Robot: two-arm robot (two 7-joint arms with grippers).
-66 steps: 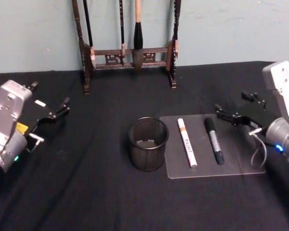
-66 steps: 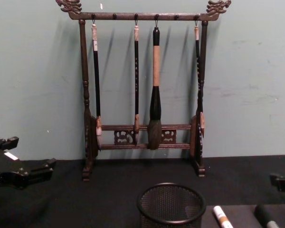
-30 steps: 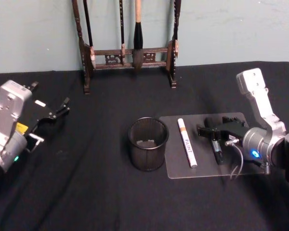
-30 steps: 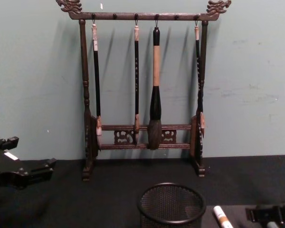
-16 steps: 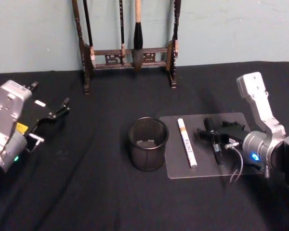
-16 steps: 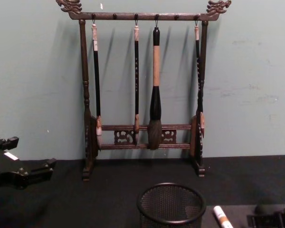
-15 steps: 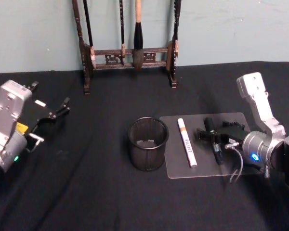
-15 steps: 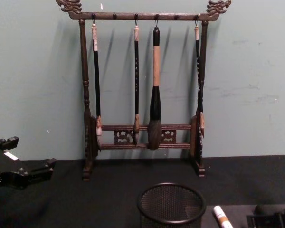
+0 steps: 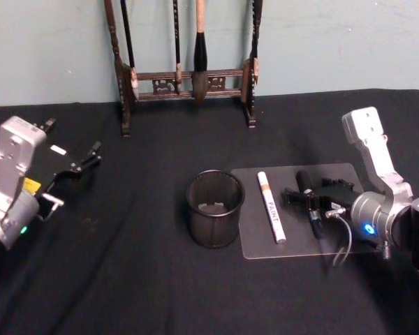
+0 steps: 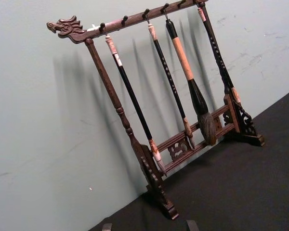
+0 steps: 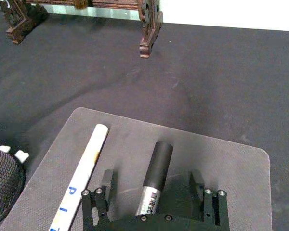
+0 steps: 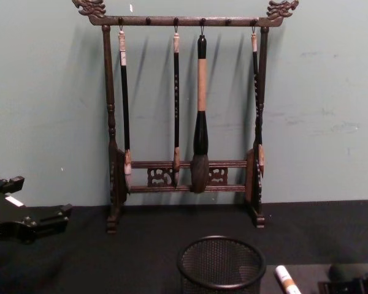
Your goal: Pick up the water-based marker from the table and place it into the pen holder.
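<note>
The water-based marker (image 9: 311,203), black-capped with a grey barrel, lies on a clear mat (image 9: 349,241) to the right of the pen holder (image 9: 215,209), a round black mesh cup. My right gripper (image 9: 309,198) is low over the mat and open. In the right wrist view its fingers (image 11: 107,181) stand on either side of the marker (image 11: 156,166) with a gap on both sides. The cup's rim (image 12: 221,264) also shows in the chest view. Far to the left, my left gripper (image 9: 75,169) hangs open and idle above the cloth.
A white pen marked PAINT (image 9: 271,206) lies on the mat between the cup and the black marker. A tall dark wooden brush rack (image 9: 185,77) stands at the back against the wall. Black cloth covers the table.
My right arm came in from the right edge, over the mat, and lowered its open fingers around the black marker. In the last half second it barely shifted. The left arm stayed still.
</note>
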